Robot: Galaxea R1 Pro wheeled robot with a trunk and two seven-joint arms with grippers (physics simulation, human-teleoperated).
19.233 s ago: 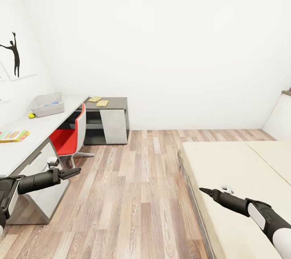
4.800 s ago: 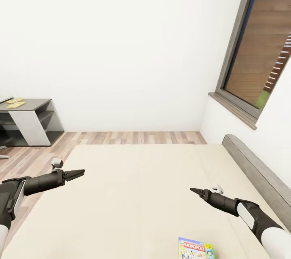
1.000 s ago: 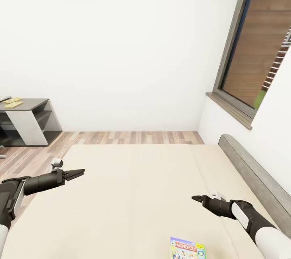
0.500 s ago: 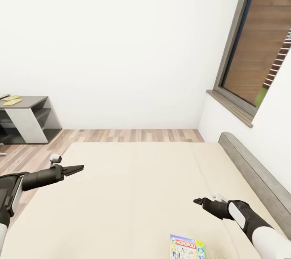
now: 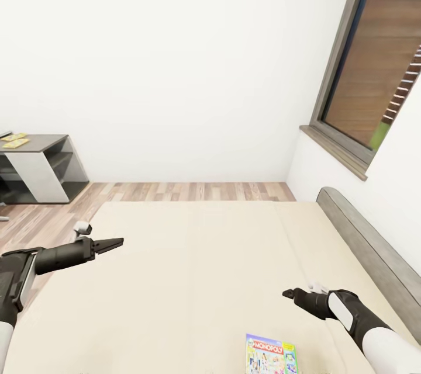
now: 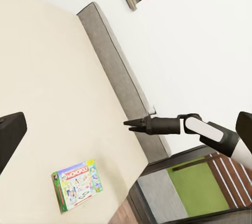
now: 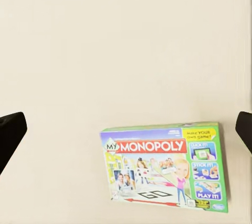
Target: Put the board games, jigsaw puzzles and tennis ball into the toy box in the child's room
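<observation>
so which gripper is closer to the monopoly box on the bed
The right gripper, hanging over the bed just above the Monopoly box. The left gripper sits far across, near the mattress's opposite edge.

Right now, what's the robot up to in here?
It is at the bed, with both arms out over the beige mattress and nothing in either one. A Monopoly board game lies flat on the mattress near the robot, just short of the right gripper, which hangs above the bed, not touching the box. The left gripper is off to the other side, well away from the game. In the wrist views both sets of jaws look open. Two jigsaw puzzles sit on the desk across the room.
</observation>
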